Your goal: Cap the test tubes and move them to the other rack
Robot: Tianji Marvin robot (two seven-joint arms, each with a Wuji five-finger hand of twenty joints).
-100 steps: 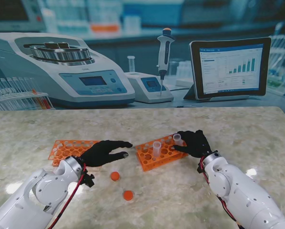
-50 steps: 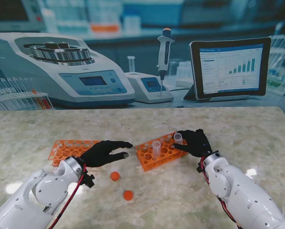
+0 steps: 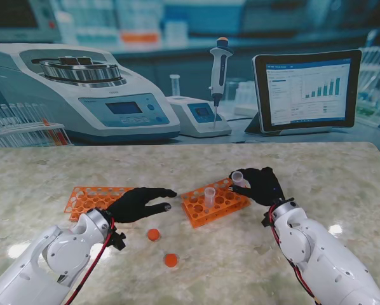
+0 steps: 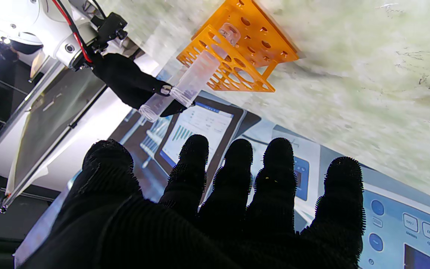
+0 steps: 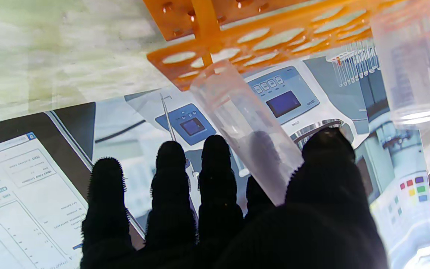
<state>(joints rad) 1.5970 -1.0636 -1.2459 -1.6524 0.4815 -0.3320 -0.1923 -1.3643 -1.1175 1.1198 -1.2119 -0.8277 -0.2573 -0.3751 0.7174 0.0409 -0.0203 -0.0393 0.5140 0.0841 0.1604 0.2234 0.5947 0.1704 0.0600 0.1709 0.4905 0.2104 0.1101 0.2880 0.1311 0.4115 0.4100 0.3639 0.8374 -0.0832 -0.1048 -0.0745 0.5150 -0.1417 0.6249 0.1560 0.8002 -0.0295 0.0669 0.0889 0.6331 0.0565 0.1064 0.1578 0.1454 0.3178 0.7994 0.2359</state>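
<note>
Right hand pinches test tube between thumb and fingers, at far right corner of right rack; tube tilted, open mouth up, lower end visible in front of rack edge. Second tube upright in rack. Left hand palm down over counter, fingers spread, holding nothing, beside left rack. Two orange caps nearer to me. Wrist views blurred.

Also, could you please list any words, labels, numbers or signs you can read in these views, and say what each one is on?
None can be read.
Tablet: text lines and a bar chart, too small; upside down and blurred in the right wrist view.
Centrifuge: panel and display markings, blurred.
Small device beside it: screen and panel, blurred.
Orange racks, tubes, caps: no markings visible.
</note>
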